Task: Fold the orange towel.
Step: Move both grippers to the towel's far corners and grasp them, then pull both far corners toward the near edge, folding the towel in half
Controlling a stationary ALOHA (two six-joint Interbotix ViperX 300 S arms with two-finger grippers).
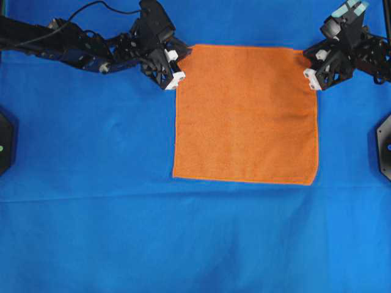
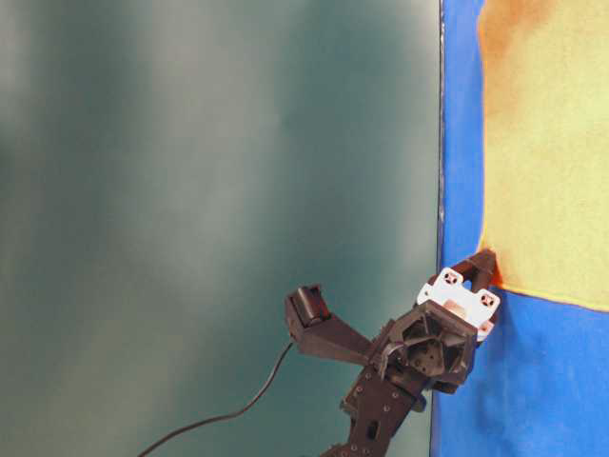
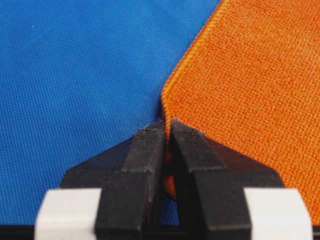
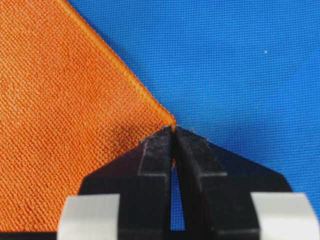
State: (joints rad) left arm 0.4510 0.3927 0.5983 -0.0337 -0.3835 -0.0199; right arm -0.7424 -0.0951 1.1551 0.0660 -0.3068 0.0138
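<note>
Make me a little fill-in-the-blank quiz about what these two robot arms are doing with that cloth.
1. The orange towel lies flat on a large ____ cloth.
2. The left gripper is shut on a ____ of the towel.
3. The right gripper pinches the towel's other far corner, so ____ corners are held in all.

Missing words: blue; corner; two

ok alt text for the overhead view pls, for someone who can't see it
An orange towel lies flat and unfolded on a blue cloth, with a robot arm at each of its two top corners. The left gripper is shut on the top-left corner and the right gripper on the top-right corner.
</note>
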